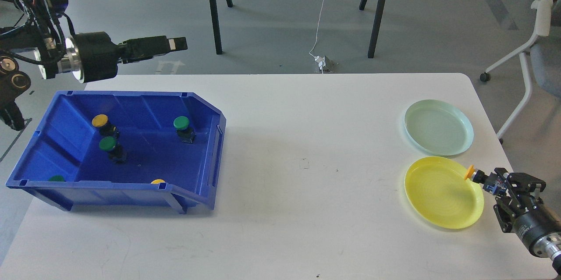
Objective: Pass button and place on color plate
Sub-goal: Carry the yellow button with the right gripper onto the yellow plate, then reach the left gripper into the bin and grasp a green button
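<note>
My right gripper comes in from the lower right and is shut on a yellow-capped button, holding it on its side over the right rim of the yellow plate. A pale green plate lies just behind the yellow one. My left gripper hovers beyond the table's far left edge, above the blue bin. Its fingers overlap side-on and nothing shows in them. The bin holds a yellow button and two green buttons. Two more caps peek over its front wall.
The white table lies between the bin and the plates. Black stand legs, a cable and a grey chair at the right stand on the floor beyond the table.
</note>
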You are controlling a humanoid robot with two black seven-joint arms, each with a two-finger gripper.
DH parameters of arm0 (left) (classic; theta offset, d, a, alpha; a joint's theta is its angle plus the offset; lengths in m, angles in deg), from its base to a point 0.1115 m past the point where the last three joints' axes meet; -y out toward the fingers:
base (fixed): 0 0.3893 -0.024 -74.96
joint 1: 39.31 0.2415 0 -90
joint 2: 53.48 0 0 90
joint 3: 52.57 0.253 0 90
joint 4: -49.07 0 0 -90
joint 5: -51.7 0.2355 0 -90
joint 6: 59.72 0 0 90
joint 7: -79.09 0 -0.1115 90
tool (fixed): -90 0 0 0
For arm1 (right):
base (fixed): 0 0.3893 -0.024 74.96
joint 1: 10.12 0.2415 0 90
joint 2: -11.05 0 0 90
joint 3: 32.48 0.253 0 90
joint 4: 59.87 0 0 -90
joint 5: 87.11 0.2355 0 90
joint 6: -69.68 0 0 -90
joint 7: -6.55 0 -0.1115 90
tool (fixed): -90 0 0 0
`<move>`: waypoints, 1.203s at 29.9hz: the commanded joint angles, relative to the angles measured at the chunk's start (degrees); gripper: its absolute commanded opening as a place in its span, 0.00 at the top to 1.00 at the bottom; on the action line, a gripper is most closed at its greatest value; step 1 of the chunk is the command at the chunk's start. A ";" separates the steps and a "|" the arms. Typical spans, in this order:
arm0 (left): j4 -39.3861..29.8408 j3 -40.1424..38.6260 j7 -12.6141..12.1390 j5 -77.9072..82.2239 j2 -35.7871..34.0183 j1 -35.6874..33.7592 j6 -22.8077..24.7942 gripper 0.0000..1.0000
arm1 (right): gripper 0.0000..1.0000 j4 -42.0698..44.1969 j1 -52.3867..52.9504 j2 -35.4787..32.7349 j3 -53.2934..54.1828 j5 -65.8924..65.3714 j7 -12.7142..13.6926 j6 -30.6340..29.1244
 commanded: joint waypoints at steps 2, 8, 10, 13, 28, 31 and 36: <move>5.66 4.89 0.01 17.00 1.51 0.10 -0.01 0.01 | 0.04 0.25 1.72 1.04 -0.40 0.41 -0.01 -0.29; 11.38 9.55 0.01 17.00 3.01 2.73 -0.01 0.01 | 0.04 -8.09 1.63 -1.42 5.91 0.77 -0.01 -0.90; 12.09 10.08 0.01 17.35 3.10 3.52 -0.01 0.01 | 0.04 -11.34 1.72 -2.39 11.09 0.77 -0.01 -1.08; 12.27 10.34 0.01 17.26 3.01 4.40 -0.01 0.01 | 0.04 -14.25 3.99 -2.13 17.78 0.85 -0.01 -3.09; 20.79 10.25 0.01 16.74 6.96 7.31 -0.01 0.01 | 0.04 -13.64 12.80 2.35 17.44 1.12 -0.01 -6.26; 21.67 10.25 0.01 15.69 7.49 7.39 -0.01 0.01 | 0.04 -13.64 12.09 2.35 17.79 1.12 -0.01 -7.05; 22.81 10.17 0.01 15.24 8.98 7.31 -0.01 0.01 | 0.04 -13.64 12.00 2.35 17.79 1.12 -0.01 -7.67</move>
